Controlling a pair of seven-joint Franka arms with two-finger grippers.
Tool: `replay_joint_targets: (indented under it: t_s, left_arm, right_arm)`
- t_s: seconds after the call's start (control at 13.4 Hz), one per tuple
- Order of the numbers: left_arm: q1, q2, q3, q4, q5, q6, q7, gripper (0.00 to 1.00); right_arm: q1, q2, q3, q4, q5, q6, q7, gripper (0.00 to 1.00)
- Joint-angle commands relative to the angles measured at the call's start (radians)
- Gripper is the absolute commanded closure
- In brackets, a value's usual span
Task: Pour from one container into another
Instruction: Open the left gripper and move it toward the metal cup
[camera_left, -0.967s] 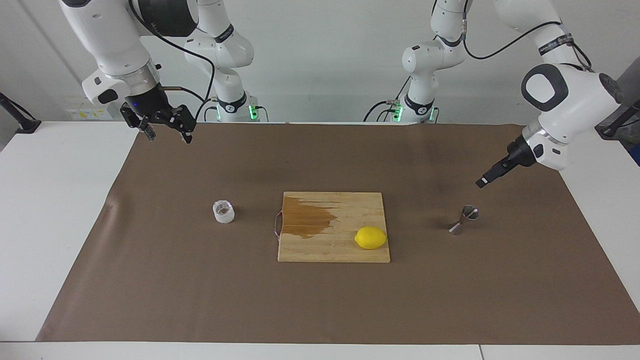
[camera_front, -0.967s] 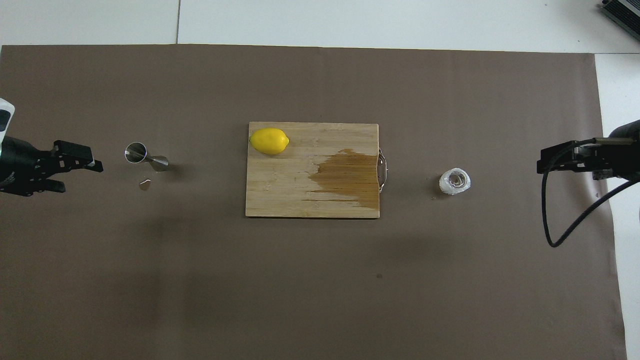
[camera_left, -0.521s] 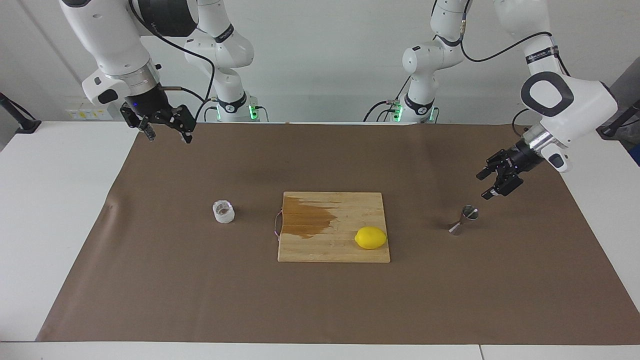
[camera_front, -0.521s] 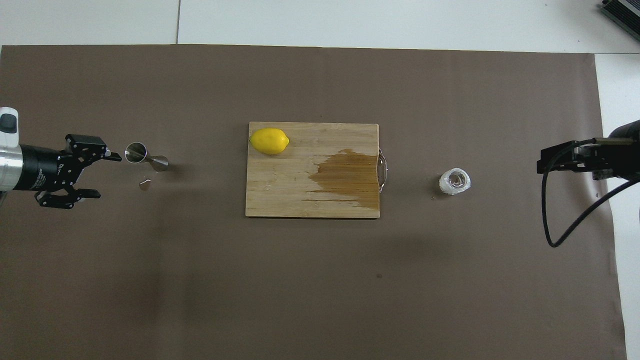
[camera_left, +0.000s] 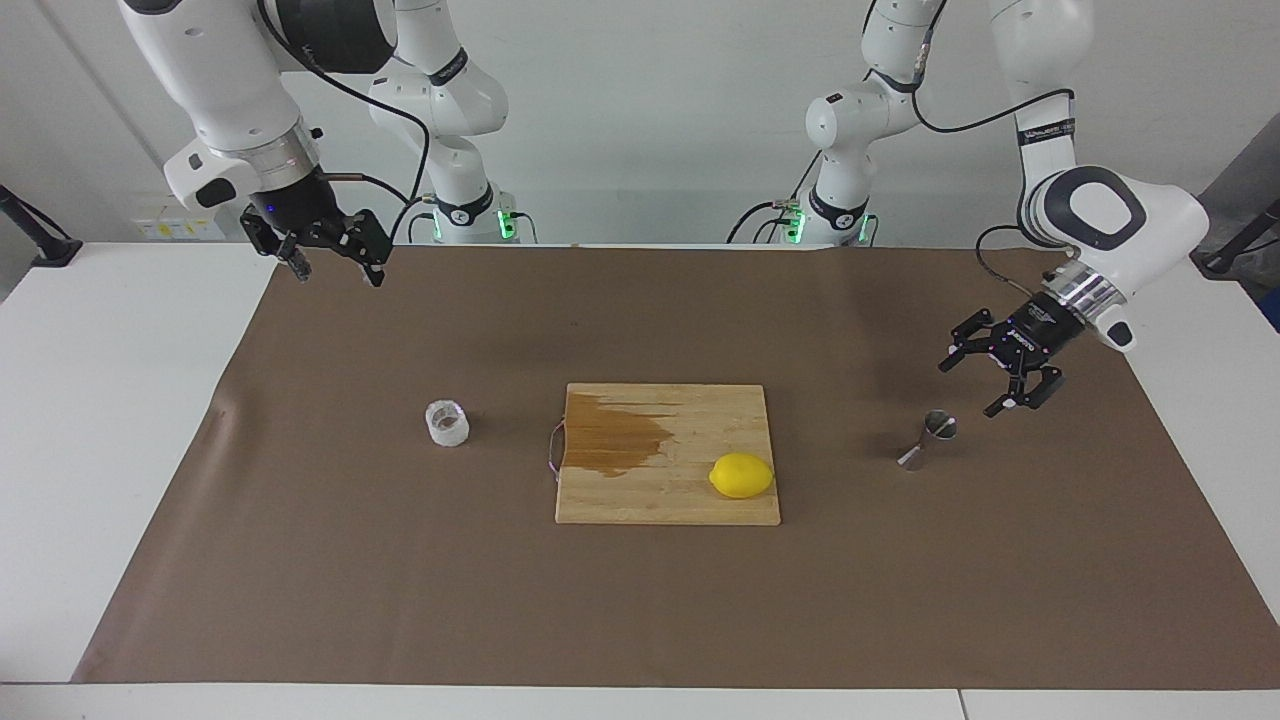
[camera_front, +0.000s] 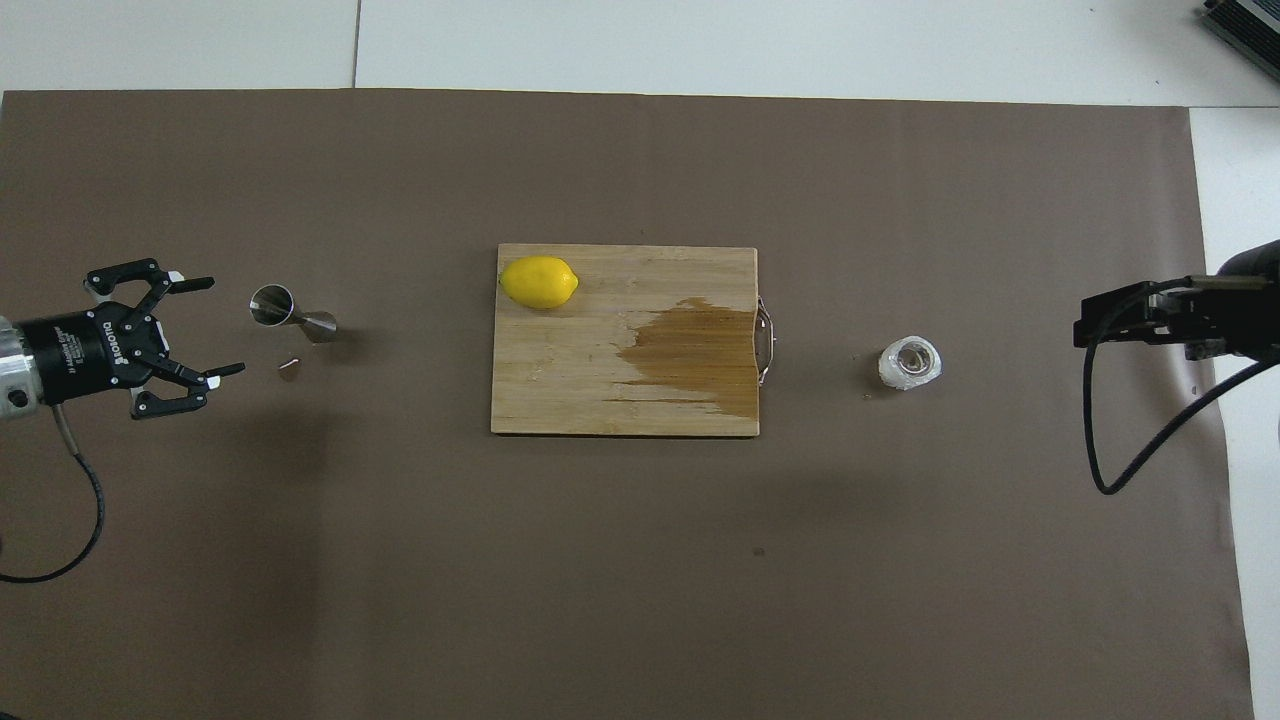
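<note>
here, left pincer released, hovering beside upright jigger; right pincer released, waiting. risk: narrow-waisted jigger tips if finger clips rim.

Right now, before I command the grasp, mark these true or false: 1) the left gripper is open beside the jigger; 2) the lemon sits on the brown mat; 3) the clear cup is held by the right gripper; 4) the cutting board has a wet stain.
1) True: the left gripper is open, close beside the jigger, not touching.
2) False: the lemon lies on the cutting board.
3) False: the clear cup stands alone on the mat; the right gripper waits open, away from it.
4) True: a dark stain covers its corner.
</note>
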Motion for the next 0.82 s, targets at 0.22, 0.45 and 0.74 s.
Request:
replay_joint_targets:
  t_s: [0.22, 0.45, 0.74]
  left_arm:
    - [0.015, 0.086, -0.01, -0.064, -0.248, 0.035, -0.01, 0.0]
    - [0.003, 0.086, -0.012, -0.066, -0.299, 0.039, -0.007, 0.0]
    - [-0.026, 0.088, -0.012, -0.07, -0.372, 0.058, 0.03, 0.0]
  right_arm:
    - [-0.007, -0.002, 0.004, 0.001, 0.019, -0.008, 0.004, 0.0]
    - [-0.007, -0.002, 0.004, 0.001, 0.019, -0.008, 0.003, 0.0]
    - [-0.007, -0.002, 0.004, 0.003, 0.019, -0.008, 0.003, 0.0]
